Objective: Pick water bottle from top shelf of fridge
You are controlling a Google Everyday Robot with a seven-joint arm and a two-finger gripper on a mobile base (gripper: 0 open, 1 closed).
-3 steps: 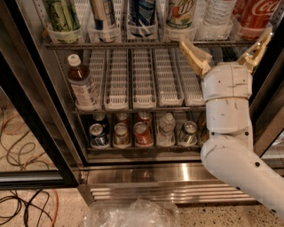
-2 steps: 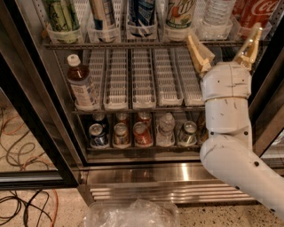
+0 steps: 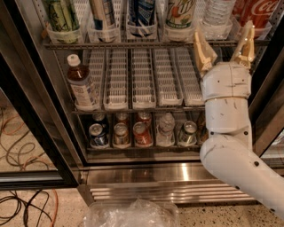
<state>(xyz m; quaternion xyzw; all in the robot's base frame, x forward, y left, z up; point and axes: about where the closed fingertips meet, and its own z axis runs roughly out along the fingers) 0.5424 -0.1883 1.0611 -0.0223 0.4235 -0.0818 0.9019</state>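
The water bottle (image 3: pixel 216 14) is clear and ribbed and stands on the top shelf (image 3: pixel 133 43) of the fridge (image 3: pixel 26 88), second from the right, between a green-labelled soda bottle (image 3: pixel 179 15) and a red cola bottle (image 3: pixel 258 13). Only its lower part shows. My gripper (image 3: pixel 224 42) is open, its tan fingers (image 3: pixel 202 51) pointing up just below the shelf edge, straddling the lane under the water bottle. It holds nothing.
The middle rack has white slatted lanes (image 3: pixel 142 75) and one brown-drink bottle (image 3: pixel 82 86) at the left. The bottom rack holds cans (image 3: pixel 120 133) and a small clear bottle (image 3: pixel 166 128). Steel louvred base (image 3: pixel 146 186). Crumpled plastic (image 3: pixel 133 215) and cables (image 3: pixel 22 204) lie on the floor.
The gripper has stayed at the same height and its fingers have come a little closer together. The view has not shifted; nothing was grasped.
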